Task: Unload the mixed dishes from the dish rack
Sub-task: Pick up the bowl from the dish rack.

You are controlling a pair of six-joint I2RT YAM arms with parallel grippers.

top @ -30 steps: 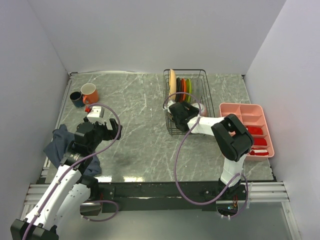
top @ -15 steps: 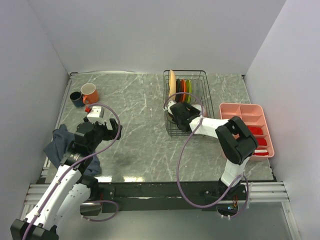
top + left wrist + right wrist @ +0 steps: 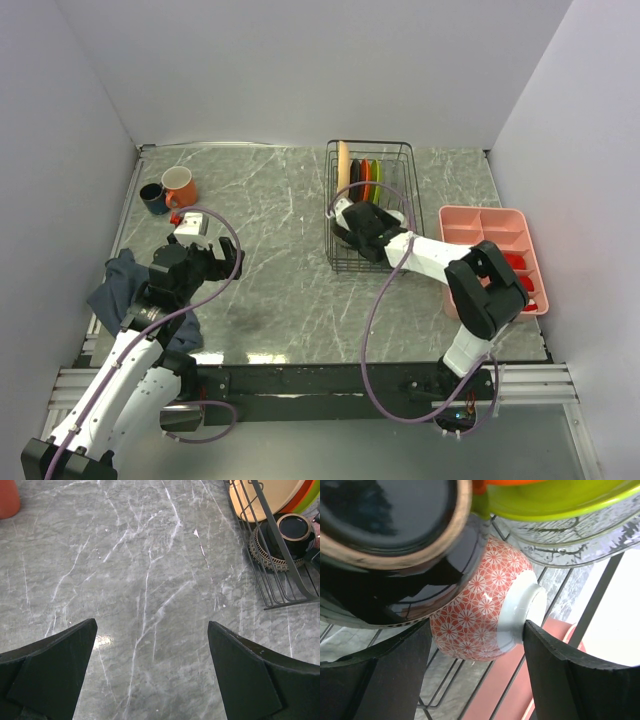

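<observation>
Right gripper point(image 3: 362, 222) is still in the dish rack point(image 3: 345, 267), jaws part-open straddling the red floral bowl point(image 3: 480, 615) lying sideways there, not clearly clamped. Glazed ceramic: rigid, slick, chippable; I'd pinch the rim wall. Left gripper point(image 3: 151, 625) wide open, empty.

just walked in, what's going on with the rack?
The right gripper is inside the dish rack, fingers either side of a red patterned bowl lying on its side; a firm grip is not clear. Plates stand upright in the rack. The left gripper hangs open over the table, empty. An orange mug and dark cup sit far left.
</observation>
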